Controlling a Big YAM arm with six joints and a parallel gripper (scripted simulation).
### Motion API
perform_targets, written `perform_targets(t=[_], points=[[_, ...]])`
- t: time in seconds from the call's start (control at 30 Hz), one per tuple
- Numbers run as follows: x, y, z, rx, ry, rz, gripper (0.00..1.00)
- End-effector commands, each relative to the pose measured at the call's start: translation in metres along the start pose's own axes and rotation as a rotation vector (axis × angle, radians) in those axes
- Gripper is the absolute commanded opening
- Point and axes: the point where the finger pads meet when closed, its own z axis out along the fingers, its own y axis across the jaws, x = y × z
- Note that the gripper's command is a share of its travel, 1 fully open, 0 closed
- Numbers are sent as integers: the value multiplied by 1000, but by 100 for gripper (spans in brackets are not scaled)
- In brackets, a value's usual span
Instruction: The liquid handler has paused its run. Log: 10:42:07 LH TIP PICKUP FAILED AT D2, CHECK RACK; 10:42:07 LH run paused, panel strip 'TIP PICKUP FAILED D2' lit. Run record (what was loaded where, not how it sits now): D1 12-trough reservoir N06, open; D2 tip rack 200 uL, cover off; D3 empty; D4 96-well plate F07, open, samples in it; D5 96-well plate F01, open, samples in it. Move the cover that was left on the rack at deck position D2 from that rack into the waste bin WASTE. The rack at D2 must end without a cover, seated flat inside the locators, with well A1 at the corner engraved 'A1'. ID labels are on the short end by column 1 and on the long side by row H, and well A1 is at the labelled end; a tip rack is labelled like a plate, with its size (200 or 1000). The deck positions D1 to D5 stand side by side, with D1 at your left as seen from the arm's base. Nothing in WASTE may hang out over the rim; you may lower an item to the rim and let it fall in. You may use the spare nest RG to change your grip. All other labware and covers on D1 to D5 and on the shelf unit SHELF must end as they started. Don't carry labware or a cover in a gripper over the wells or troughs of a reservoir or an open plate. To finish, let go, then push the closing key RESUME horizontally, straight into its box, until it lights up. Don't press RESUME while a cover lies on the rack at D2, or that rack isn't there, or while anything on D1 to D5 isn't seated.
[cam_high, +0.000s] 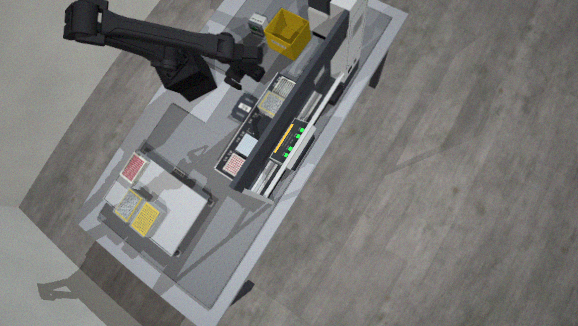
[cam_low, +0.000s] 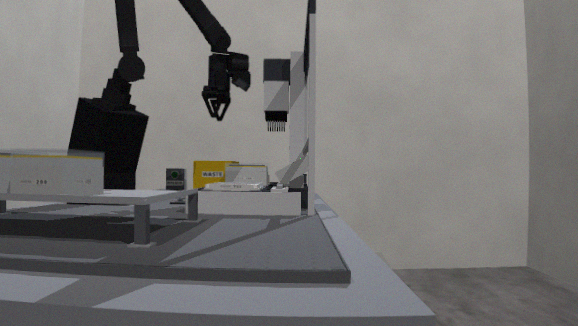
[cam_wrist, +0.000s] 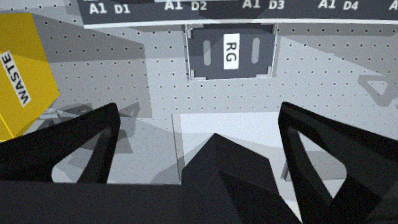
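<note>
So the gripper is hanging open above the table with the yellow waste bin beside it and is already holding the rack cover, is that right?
Not quite: the black gripper does hang open above the table, with the yellow waste bin beside it, but it holds nothing. The wrist view shows the perforated table surface and the dark spare nest marked RG between its spread fingers.

Arm (cam_high: 150, 37) stretched out, elbow high; wrist bent down. Gripper (cam_low: 217, 111) pointing down, fingers spread wide; nothing held.

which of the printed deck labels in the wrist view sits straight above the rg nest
D2. Its label on the dark strip lies directly over the RG nest, while D1 sits off to the left and D3 and D4 off to the right.
</note>
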Motion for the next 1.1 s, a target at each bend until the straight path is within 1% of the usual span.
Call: perform_targets(t=[0.0, 0.1, 0.37, 0.43, 0.67, 0.77, 0.8, 0.9, 0.93, 1.0, 1.03, 1.07], points=[[-34, 4, -5, -11, -23, -11, 100], [-47, 3, -5, -7, -15, -13, 100], [-87, 3, -5, -6, -16, -13, 100], [-87, 3, -5, -6, -16, -13, 100], [-123, 3, -5, -5, -18, -13, 100], [-122, 6, -6, -7, -20, -22, 100], [-98, 5, 6, 5, 22, -42, 100], [-99, 5, 4, 4, 17, -41, 100], [-105, 6, 1, 0, 4, -37, 100], [-105, 6, 1, 0, 4, -37, 100], [-115, 5, -6, -8, -25, -13, 100], [-115, 5, -6, -8, -25, -13, 100]])
